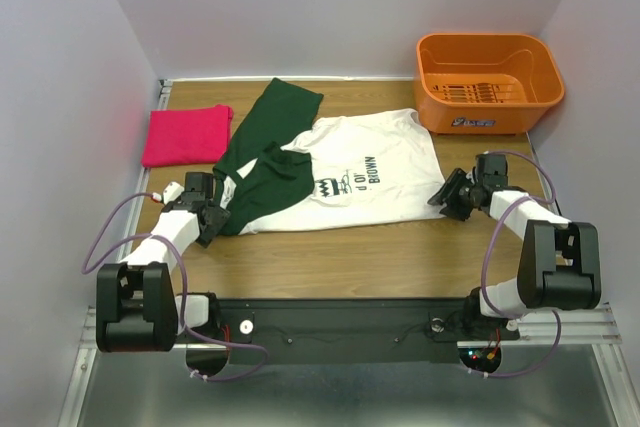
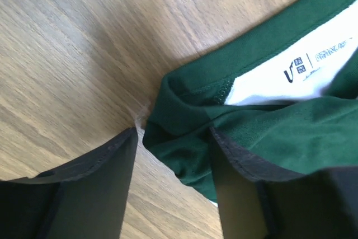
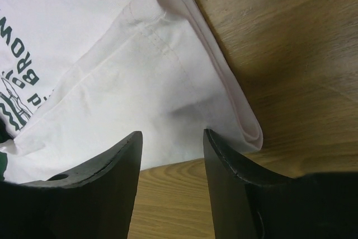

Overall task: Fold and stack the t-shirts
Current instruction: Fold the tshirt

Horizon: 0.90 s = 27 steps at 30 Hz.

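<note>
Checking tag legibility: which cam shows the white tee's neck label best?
Left wrist: the neck label is close up, print sharp inside the green collar. Top external shows only a tiny white speck there. Right wrist shows just the hem of the white tee.

Quick headcount, nothing fancy. T-shirts: two in total, so one pink-red t-shirt [image 1: 187, 135] and one white t-shirt [image 1: 365, 182]. The white one has two dark green sleeves [image 1: 275, 112] and one neck label [image 2: 299, 66] that I can spot up close. Baskets: just one orange plastic basket [image 1: 535, 97]. Arms: two, a left arm [image 1: 165, 239] and a right arm [image 1: 520, 209]. Each has two black fingers, so two left fingers [image 2: 92, 194] plus two right fingers [image 3: 92, 194] makes four overall. Purple cables [image 1: 105, 237]: two that I can count, one looping off each arm. And one wooden bench [image 1: 350, 259] under the whole lot.
</note>
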Tool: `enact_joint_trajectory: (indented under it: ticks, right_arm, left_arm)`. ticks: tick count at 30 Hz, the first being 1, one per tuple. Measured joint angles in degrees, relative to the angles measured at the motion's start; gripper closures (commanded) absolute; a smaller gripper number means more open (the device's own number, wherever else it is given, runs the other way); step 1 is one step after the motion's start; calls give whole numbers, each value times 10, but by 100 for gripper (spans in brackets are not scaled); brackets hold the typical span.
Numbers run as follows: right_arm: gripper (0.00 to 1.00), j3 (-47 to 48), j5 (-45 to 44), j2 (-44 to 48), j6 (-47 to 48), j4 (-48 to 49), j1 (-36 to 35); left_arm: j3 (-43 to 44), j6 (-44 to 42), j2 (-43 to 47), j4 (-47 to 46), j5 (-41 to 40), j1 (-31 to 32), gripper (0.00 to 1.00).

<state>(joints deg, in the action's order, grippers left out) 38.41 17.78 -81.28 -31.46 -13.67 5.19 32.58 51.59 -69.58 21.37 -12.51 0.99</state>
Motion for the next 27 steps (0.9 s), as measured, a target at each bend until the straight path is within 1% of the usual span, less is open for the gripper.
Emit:
enact_joint_trajectory:
  ticks: [1, 3, 4, 6, 7, 10, 11, 13, 17, 21, 27]
  right_arm:
    - [46, 0, 0, 0, 0, 0, 0]
    - [47, 0, -3, -1, 2, 1, 0]
    - [47, 0, -5, -2, 2, 1, 0]
    - [47, 0, -10, -3, 2, 1, 0]
    - [48, 0, -16, -5, 2, 2, 0]
    - [50, 0, -31, -9, 2, 4, 0]
    - [50, 0, -34, -12, 1, 8, 1]
    - [50, 0, -35, -16, -2, 12, 2]
    - [51, 0, -34, -20, -6, 19, 4]
    - [51, 0, -31, -20, -11, 19, 11]
    - [51, 0, -13, -25, -18, 19, 29]
  left_arm:
    - [0, 0, 0, -2, 0, 0, 44]
    - [0, 0, -1, -5, -1, -1, 52]
    - [0, 0, -3, -7, -3, -1, 60]
    - [0, -2, -9, -10, -12, -1, 67]
    - [1, -3, -14, -10, -17, -1, 74]
    - [7, -7, -25, -15, -28, -1, 82]
    - [12, -10, -31, -15, -31, -1, 88]
    - [17, -16, -38, -15, -37, -3, 93]
    - [31, -33, -52, -9, -59, -12, 95]
    - [59, -55, -58, 19, -90, -15, 95]
    - [86, -72, -58, 36, -111, -15, 90]
